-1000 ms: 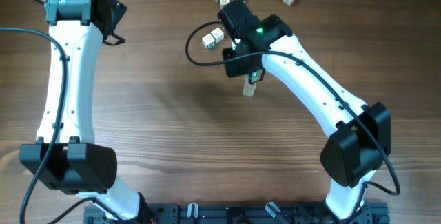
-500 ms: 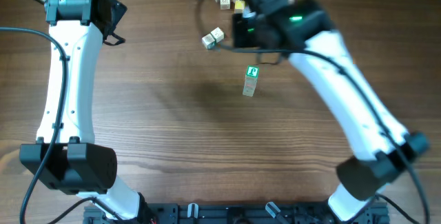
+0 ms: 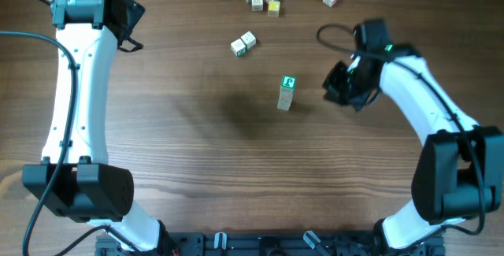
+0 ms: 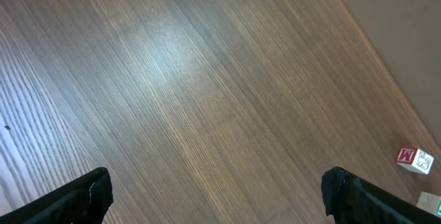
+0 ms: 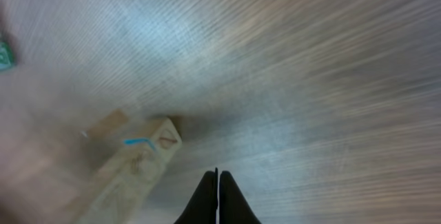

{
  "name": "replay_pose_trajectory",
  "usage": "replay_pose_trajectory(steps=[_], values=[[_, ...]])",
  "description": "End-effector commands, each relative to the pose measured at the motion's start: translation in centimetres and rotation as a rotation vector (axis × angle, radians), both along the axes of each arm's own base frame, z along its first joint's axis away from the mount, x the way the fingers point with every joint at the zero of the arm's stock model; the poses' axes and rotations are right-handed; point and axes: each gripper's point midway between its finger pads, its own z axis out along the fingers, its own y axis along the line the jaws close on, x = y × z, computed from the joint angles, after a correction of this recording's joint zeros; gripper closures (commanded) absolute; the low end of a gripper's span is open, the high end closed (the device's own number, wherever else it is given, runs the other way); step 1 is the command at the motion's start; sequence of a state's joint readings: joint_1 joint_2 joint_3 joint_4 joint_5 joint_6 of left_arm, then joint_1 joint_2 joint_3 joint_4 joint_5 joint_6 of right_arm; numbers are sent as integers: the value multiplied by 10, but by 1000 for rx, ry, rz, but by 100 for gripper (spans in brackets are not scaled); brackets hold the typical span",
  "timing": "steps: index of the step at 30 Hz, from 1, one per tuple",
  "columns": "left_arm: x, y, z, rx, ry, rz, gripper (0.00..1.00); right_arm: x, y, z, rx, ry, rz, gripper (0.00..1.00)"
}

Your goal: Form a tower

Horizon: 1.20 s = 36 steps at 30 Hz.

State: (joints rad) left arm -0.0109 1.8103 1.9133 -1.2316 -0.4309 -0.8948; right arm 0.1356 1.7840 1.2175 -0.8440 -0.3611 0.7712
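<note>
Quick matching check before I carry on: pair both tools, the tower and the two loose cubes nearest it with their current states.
Things:
1. left tool
2. right tool
3. tower
4. pair of loose cubes

States:
A. shut, holding nothing
B. upright, green top face
C. open wide
D. side by side, apart from the tower

Pairs: 1-C, 2-A, 3-B, 4-D

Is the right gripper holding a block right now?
No, the right gripper is shut on itself with no block in it.

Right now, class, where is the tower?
Overhead view: the tower stands mid-table, just left of the right gripper, nearer the robot than the loose blocks.
</note>
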Motion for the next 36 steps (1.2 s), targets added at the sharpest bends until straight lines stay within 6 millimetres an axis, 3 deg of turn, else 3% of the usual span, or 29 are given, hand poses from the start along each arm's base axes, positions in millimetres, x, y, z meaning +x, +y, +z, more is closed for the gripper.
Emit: replay_pose_trajectory(steps=[1,5,9,20,36], values=[[0,4,-1,23,13,0,0,-19,21,-21,88,46,-19,96],[1,4,-1,23,13,0,0,-26,23,-42,109,68,-108,96],[1,4,-1,23,13,0,0,-26,40,-51,241,43,-144,96],[1,4,-1,23,13,0,0,-7,60,-36,396,-50,-132,96],[1,4,-1,23,13,0,0,-8,71,-27,475,9,-191,96]])
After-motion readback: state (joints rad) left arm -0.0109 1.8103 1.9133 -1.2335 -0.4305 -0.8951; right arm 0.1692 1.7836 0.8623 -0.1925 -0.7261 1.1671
